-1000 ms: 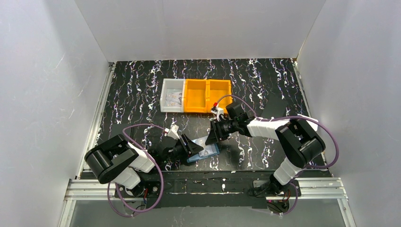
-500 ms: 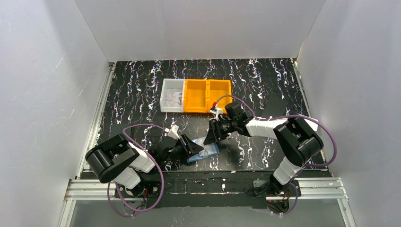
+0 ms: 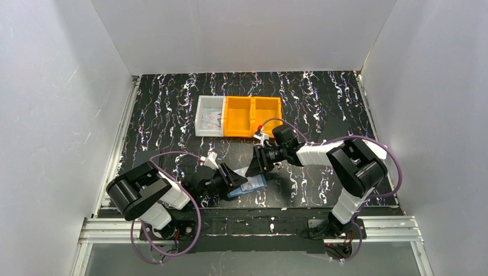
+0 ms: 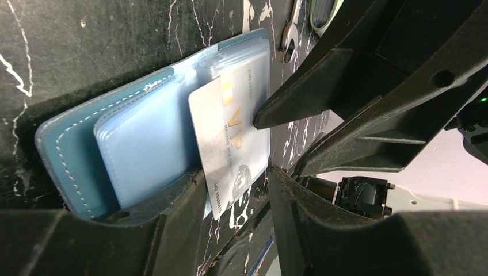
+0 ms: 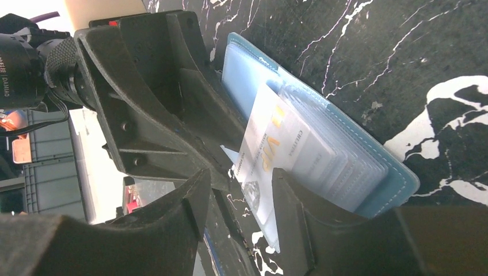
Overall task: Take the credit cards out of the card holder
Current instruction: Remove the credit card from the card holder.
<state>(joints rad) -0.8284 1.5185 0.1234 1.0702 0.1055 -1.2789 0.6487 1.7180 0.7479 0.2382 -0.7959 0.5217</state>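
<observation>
**Card partly out of its pocket; both jaws part open, neither one clamping**

I am inspecting the card holder. It is lying opened flat on the counter, toward the 6 o'clock edge and between the two arms, with its light blue pockets facing up. One of the credit cards, pale with gold lettering, is sticking partway out of a pocket, and its free end is overhanging the holder's edge. I cannot tell whether more cards are sitting in the other sleeves.

The left jaws are reaching in from the holder's 9 o'clock and standing part open. They are holding nothing. One finger is resting on the holder's near border, and the card's free end is lying in the gap between the two fingers. I am judging this to be a hold-down, so the holder is not dragging along while the card is sliding.

The right jaws are coming in from 1 o'clock, also part open and also gripping nothing. One fingertip is touching the card's long edge and the other is hanging clear of it. I am reading that as a nudge to work the card loose, not a pinch.

The white bin and the orange bins are sitting at the holder's 12 o'clock, well apart from it, probably to receive the cards.
</observation>
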